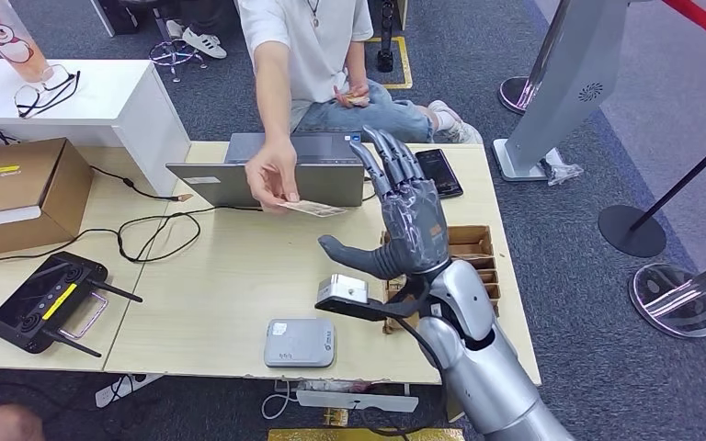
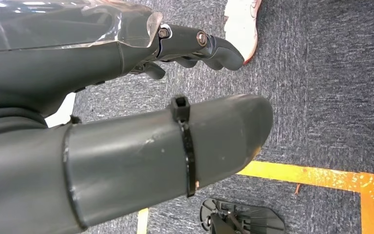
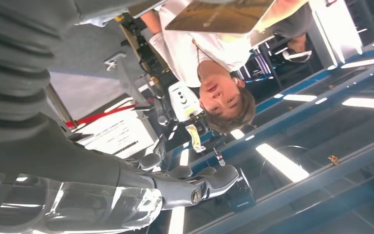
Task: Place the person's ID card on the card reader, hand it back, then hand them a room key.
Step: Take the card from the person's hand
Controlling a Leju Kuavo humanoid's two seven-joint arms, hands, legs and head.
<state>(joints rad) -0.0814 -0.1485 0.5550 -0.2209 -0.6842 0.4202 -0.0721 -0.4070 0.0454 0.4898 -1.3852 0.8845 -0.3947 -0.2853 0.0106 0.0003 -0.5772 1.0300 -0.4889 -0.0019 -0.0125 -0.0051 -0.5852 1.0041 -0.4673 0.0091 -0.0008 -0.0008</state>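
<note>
Item, ID card (image 1: 314,209): a thin pale card, held flat at one end by the person's hand (image 1: 271,175) above the far half of the table (image 1: 211,276), just in front of the grey laptop (image 1: 285,172) and apart from my fingers. Item, my right hand (image 1: 404,211): raised upright over the table's right side, palm toward the card, fingers spread wide, thumb out toward the left, holding nothing. Item, card reader (image 1: 300,343): a small grey box lying at the near edge of the table, below my raised hand. Item, my left hand (image 2: 126,97): hung over grey carpet beside a yellow floor line, fingers open and extended, nothing in them. Item, black phone (image 1: 439,172): lay beside the laptop. Item, wooden slotted tray (image 1: 475,248): stood behind my right wrist.
</note>
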